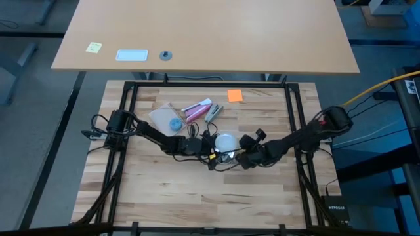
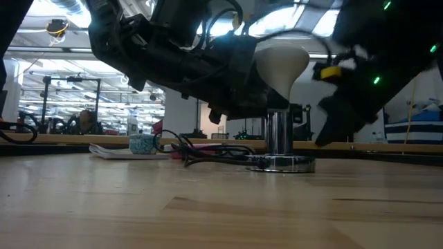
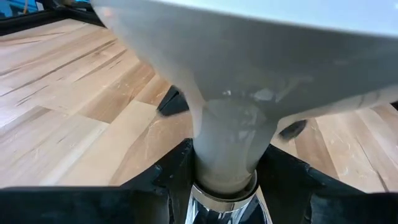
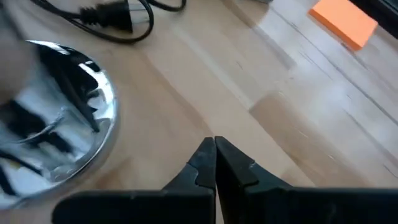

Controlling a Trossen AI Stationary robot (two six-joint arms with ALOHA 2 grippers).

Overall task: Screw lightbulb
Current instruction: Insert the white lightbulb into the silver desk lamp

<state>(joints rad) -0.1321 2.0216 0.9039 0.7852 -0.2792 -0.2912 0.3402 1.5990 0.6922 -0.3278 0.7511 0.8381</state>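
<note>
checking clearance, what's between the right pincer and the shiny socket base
Only bare wood. In the right wrist view the shut right pincer sits just off the chrome socket base, with nothing on the table between them.

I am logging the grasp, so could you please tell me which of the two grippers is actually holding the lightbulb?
The left gripper is: its fingers clamp the lightbulb at its neck above the socket. The right gripper is shut on nothing beside the base.
</note>
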